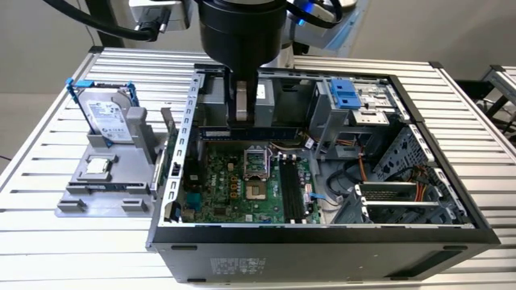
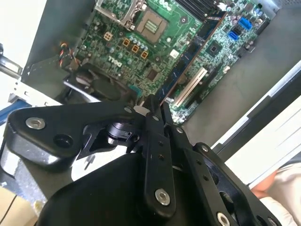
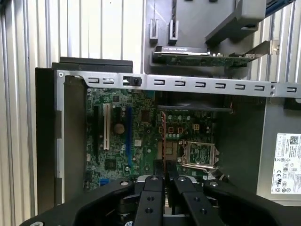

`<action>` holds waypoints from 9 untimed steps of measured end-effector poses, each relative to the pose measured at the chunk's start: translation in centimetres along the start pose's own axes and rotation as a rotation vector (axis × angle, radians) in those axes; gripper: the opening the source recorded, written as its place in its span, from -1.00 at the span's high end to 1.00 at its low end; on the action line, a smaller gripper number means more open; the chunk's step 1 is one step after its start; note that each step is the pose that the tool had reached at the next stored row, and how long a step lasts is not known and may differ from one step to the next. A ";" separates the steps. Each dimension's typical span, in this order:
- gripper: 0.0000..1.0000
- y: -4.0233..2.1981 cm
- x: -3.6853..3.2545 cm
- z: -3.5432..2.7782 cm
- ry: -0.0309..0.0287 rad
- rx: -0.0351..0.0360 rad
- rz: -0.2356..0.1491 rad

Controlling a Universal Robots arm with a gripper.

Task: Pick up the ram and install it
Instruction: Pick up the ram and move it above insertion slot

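My gripper (image 3: 164, 178) was closed on the ram (image 1: 256, 131), pinching its two flat faces near mid-length. The stick hung edge-down between the fingers, inside the case and above the board (image 1: 229, 187).

I judged the ram light and stiff but thin and easily harmed. It would not sag, yet a twist or a knock on a corner could crack it or shift it in the pads. The flat faces near the upper edge seemed the right hold, leaving the contact edge below free. A middle grip should keep it level.

Directly beneath the gripper sat the open socket (image 1: 256, 166). The black slots (image 1: 292, 188) lay lower and off toward the exterior view's right, and the ram looked crosswise to them.

Around the gripper the case wall (image 1: 190, 121) stood close on one side. A drive cage (image 1: 342, 96) and loose cables (image 1: 348, 176) crowded the other, and I took those as the main snags.

Farther out, beyond the wall, a grey fixture (image 1: 105, 187) held the hard drive (image 1: 107, 115) and a chip (image 1: 96, 165).
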State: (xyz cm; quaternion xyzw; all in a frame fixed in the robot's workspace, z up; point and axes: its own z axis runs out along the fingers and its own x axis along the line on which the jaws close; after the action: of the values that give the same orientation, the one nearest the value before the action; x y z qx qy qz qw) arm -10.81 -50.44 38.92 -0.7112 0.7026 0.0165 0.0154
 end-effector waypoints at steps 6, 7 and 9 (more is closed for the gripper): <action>1.00 -1.06 0.01 -0.01 -0.0001 0.0000 0.000; 1.00 -1.23 0.01 -0.01 -0.0001 0.0000 0.000; 1.00 -1.65 0.02 -0.02 0.0000 -0.0001 0.000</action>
State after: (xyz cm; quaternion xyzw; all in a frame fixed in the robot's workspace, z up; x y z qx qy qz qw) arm -9.17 -50.44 38.94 -0.7112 0.7026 0.0165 0.0154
